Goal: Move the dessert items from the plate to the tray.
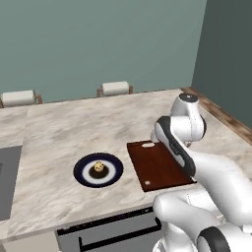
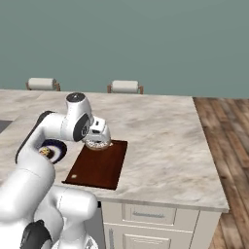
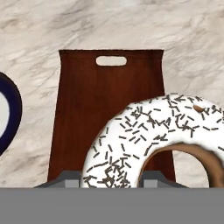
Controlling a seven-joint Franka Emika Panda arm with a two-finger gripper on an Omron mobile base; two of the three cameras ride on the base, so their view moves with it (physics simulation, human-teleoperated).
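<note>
I work at a broad island counter of pale beige marble with grey veining (image 1: 64,133), its front fitted with cream panelled drawers (image 2: 151,214). Beyond its far edge stand two chairs with white padded backs on brown wooden frames (image 2: 125,86), pushed in close. Behind them rises a plain muted teal-green wall (image 1: 98,44), meeting a darker teal wall (image 1: 229,54) at my right. A floor of warm brown wooden planks (image 2: 226,126) runs alongside the counter's end
</note>
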